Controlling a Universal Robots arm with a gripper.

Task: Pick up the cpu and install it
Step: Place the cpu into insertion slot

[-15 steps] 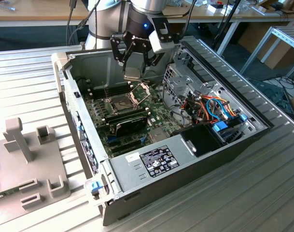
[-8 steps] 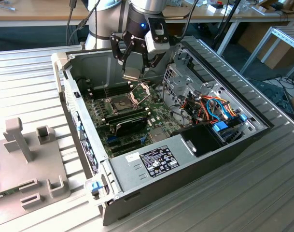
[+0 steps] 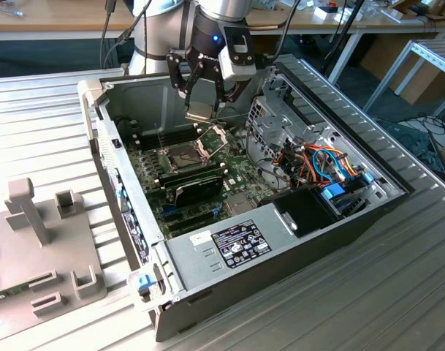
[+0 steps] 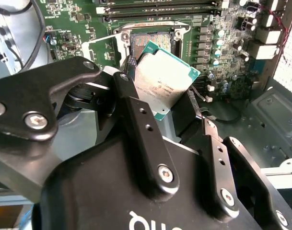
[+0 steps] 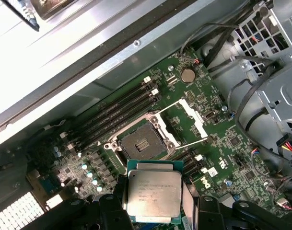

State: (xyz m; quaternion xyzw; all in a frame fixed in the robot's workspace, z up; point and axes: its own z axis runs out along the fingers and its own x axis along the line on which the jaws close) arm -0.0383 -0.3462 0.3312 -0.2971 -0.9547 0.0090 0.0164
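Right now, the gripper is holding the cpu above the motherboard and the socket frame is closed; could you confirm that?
Not quite: the socket frame stands open, as the first wrist view shows. The gripper does hold the cpu above the motherboard.

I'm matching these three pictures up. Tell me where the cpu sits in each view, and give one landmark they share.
Exterior view: cpu held in the air over the motherboard, near the open socket.
Second wrist view: cpu tilted, clamped between the fingers, partly covering the socket behind it.
First wrist view: cpu seen flat-on, next to the socket.
Shared landmark: the open socket.
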